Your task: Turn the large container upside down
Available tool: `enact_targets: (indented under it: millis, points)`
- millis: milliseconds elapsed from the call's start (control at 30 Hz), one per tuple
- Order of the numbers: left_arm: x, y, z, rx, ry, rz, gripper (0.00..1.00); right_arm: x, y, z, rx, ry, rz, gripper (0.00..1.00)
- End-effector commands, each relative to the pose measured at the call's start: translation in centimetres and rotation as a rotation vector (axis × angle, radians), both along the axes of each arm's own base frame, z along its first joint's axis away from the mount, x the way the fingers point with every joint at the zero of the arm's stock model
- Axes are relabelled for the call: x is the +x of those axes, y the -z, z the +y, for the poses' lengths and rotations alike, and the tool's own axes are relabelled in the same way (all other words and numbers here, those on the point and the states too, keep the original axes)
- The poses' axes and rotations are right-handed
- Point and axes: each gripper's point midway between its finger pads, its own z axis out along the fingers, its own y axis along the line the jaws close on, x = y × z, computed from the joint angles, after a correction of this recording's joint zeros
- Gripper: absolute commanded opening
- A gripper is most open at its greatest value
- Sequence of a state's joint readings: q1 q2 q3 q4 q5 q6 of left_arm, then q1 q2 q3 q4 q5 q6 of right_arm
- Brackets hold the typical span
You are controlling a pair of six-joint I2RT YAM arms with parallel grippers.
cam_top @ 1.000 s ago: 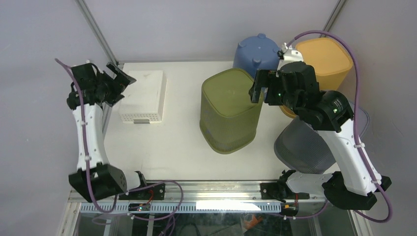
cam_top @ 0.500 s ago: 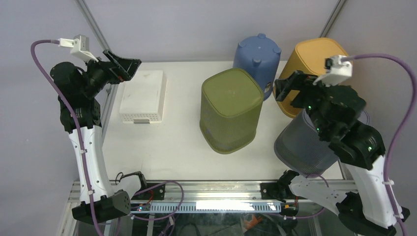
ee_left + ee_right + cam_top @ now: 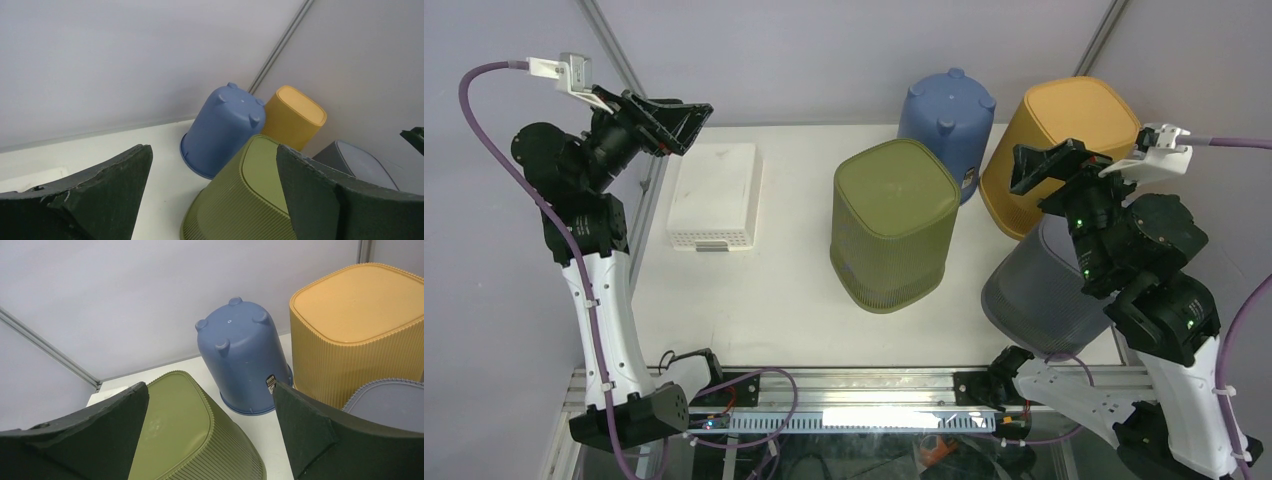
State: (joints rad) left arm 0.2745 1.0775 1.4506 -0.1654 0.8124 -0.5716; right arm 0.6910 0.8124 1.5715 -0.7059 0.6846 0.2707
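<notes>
The olive-green container (image 3: pixel 892 235) and mustard bin (image 3: pixel 1074 110) are ribbed, the blue tub (image 3: pixel 944 110) plain, the grey bin (image 3: pixel 1034 300) perhaps finely ribbed.

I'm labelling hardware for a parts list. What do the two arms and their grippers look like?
The left arm and right arm: white links, black joints, purple cables. The left gripper and right gripper: wide matte-black fingers. White camera mounts on wrists.

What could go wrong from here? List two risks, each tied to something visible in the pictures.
1. The right gripper, open and empty, hangs over the grey bin and close to the yellow bin; a careless descent could clip either one.
2. The grey bin seems to sit at the right edge of the table, so a nudge might push it off.
</notes>
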Motion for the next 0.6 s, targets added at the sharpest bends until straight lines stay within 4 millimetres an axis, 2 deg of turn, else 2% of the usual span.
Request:
enact_targets:
  millis: [0, 133, 367, 567]
  points:
    - [-2.1, -2.9, -1.1, 0.021, 0.043, -0.111, 0.99, 0.0, -1.1, -0.2, 0.058, 0.015, -0.04, 0.99]
    - [-1.9, -2.6, -0.8, 0.0, 0.023, -0.101, 0.99, 0.0, -1.0, -0.1, 0.057, 0.012, -0.036, 0.99]
    - [-1.8, -3.3, 0.2, -0.037, -0.059, -0.11, 0.99, 0.3, -1.1, 0.2, 0.062, 0.011, -0.034, 0.99]
    - [-1.3, -2.9, 0.6, -0.059, -0.087, -0.088, 0.99, 0.8, -0.8, 0.8, 0.062, 0.001, -0.024, 0.99]
